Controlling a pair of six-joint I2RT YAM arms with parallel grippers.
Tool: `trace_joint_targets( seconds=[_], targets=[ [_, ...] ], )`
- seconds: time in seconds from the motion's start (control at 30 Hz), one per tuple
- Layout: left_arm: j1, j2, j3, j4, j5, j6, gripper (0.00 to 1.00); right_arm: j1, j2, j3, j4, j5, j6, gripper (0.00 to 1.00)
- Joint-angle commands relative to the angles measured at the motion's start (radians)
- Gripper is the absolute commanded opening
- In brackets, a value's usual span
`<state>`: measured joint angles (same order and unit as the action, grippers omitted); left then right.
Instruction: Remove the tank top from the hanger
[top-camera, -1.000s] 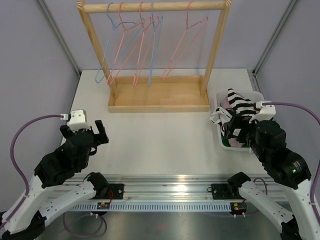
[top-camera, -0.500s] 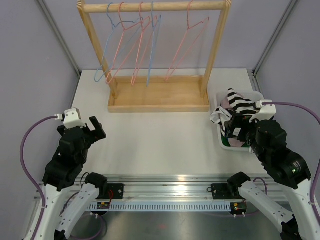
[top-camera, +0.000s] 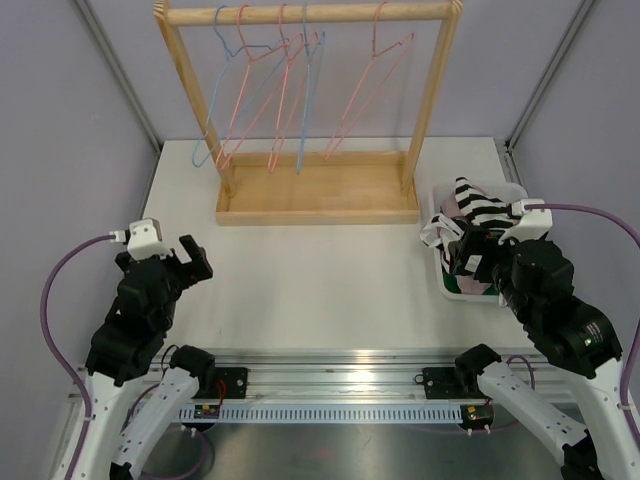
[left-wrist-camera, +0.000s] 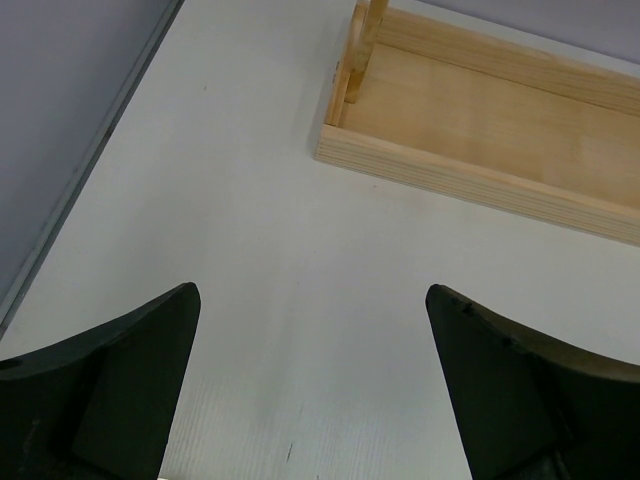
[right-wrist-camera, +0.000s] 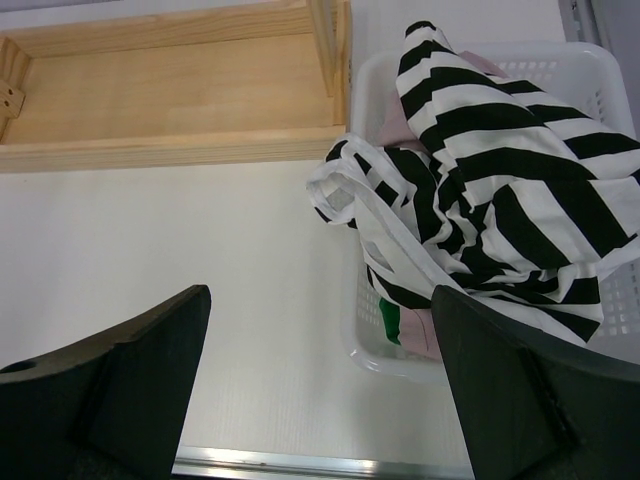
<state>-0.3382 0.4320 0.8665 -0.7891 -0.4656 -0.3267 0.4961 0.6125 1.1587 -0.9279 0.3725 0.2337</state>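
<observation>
So the black-and-white striped tank top (right-wrist-camera: 500, 170) is off the hangers (top-camera: 290, 90) and bunched up in the white basket (right-wrist-camera: 590, 70) on the right side of the counter (top-camera: 320, 280). One strap loop flops over the basket's left rim. Something pink and a bit of green show underneath it. The pink and blue wire hangers all hang bare on the wooden rack (top-camera: 318, 200) at the back. Over by the basket, the right tool (right-wrist-camera: 320, 292) hovers just beside its near-left side, fingers spread wide, gripping nothing. Meanwhile the left tool (left-wrist-camera: 312, 300) is way over on the left above bare counter, the rack's front-left corner ahead of it, also spread wide with nothing between the fingers
</observation>
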Motion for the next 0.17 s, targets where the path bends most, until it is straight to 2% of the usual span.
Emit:
trace_joint_targets(
  seconds=[0.0, 0.13],
  targets=[
    [0.005, 0.022, -0.006, 0.053, 0.025, 0.021, 0.99, -0.001, 0.01, -0.002, 0.054, -0.004, -0.002, 1.0],
    [0.005, 0.025, -0.008, 0.053, 0.031, 0.025, 0.99, -0.001, 0.015, -0.007, 0.058, 0.0, -0.002, 1.0]
  ],
)
